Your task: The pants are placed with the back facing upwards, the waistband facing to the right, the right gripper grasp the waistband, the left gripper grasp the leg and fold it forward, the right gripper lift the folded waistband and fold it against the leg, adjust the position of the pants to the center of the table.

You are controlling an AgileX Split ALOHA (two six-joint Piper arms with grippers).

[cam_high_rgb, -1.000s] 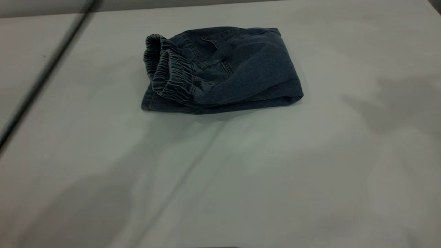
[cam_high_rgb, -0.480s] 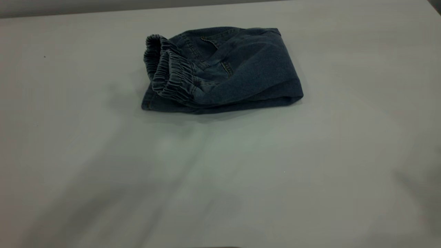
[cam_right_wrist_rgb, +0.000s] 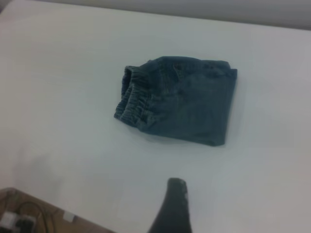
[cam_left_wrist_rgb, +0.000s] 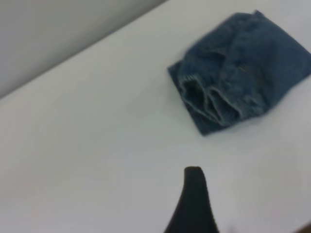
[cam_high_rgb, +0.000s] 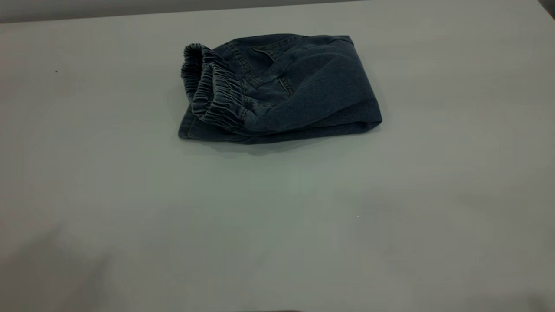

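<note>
On the table (cam_high_rgb: 86, 195), your folded pants (cam_high_rgb: 282, 86) lie toward the far side, near mid-width, waistband (cam_high_rgb: 212, 93) turned left, both folds judged done. Only centring remains, calling for a nudge nearer. Left gripper (cam_left_wrist_rgb: 194, 204) and right gripper (cam_right_wrist_rgb: 172, 208) hang well clear; both are empty, but whether they're open or closed can't be told.

1 pants (cam_high_rgb: 282, 86), 1 table (cam_high_rgb: 277, 216)

Plain grey wall (cam_left_wrist_rgb: 58, 34) behind.
</note>
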